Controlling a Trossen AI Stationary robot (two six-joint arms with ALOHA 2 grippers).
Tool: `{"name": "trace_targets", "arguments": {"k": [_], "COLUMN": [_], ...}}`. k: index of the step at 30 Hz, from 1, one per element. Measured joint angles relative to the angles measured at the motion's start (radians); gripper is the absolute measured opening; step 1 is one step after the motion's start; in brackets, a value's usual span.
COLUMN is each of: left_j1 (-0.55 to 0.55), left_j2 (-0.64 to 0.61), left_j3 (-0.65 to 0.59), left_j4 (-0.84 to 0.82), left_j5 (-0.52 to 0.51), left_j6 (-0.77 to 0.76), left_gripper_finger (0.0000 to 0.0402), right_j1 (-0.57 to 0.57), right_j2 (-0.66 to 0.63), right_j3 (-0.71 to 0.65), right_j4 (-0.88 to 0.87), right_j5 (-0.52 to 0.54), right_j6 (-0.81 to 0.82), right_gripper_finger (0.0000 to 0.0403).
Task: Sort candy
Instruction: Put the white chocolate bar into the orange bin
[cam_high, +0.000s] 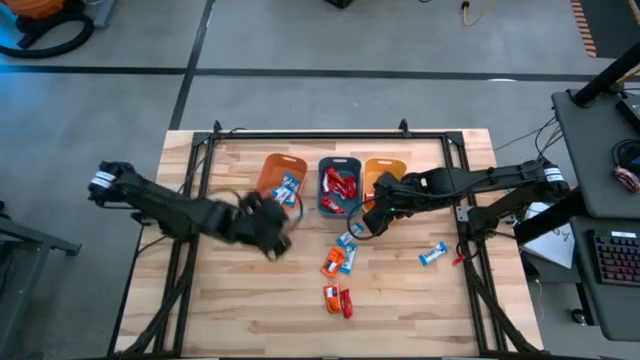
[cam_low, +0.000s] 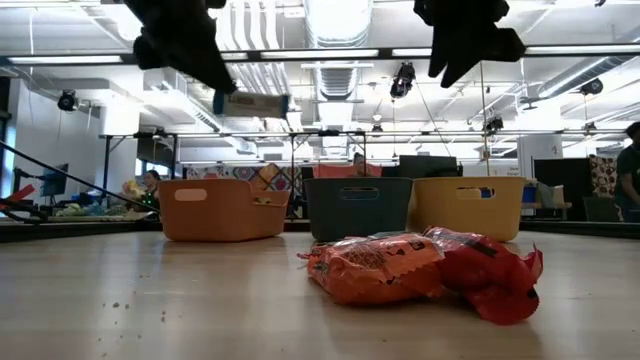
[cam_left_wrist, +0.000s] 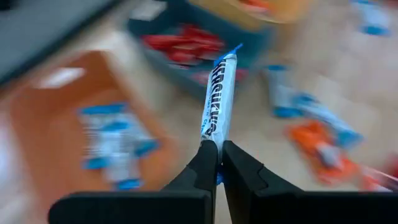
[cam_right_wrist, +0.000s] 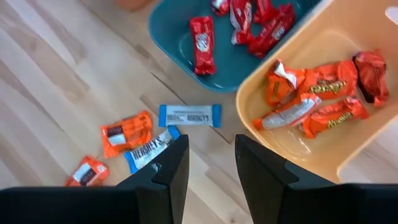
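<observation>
Now my left gripper (cam_left_wrist: 219, 149), clamped on a blue-and-white candy (cam_left_wrist: 219, 93), carries it toward the orange bin (cam_high: 280, 172); release comes next.

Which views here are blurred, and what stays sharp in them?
Left wrist view: the bins and loose candy behind smear with motion, but the blue-and-white candy pinched in the left gripper is crisp. High view: the left gripper is smeared. Right wrist view: sharp, orange candies readable in the yellow-orange bin. Low view: foreground orange candy slightly soft.
</observation>
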Motion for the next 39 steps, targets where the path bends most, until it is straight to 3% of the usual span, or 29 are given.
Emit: {"name": "trace_targets", "arguments": {"k": [4,9,14,21,30,34,39], "left_j1": [0.17,0.381,0.502,0.527,0.526,0.501,0.394], "left_j2": [-0.061,-0.057,-0.013,0.008,0.005,-0.024,-0.093], "left_j3": [0.0,-0.024,-0.071,-0.076,-0.076,-0.076,-0.039], "left_j4": [-0.113,-0.103,-0.103,-0.098,-0.099,-0.098,-0.087], "left_j5": [0.004,0.129,0.202,0.18,0.212,0.229,0.228], "left_j6": [0.045,0.171,0.19,0.195,0.195,0.194,0.18], "left_gripper_finger": [0.0,0.0,0.0,0.0014,0.0099,0.0122,0.0126], "right_j1": [0.0,0.0,0.0,0.0,0.0,0.0,0.033], "right_j2": [0.0,0.0,0.0,0.0,0.0,0.0,0.0], "right_j3": [0.0,0.0,0.0,0.0,0.0,0.0,0.0], "right_j4": [0.044,0.084,0.089,0.09,0.09,0.089,0.048], "right_j5": [0.01,0.011,0.01,0.008,-0.013,-0.134,-0.335], "right_j6": [0.0,0.0,0.004,0.004,0.005,0.032,0.125], "right_gripper_finger": [0.0123,0.0123,0.0123,0.0123,0.0123,0.0123,0.0123]}}
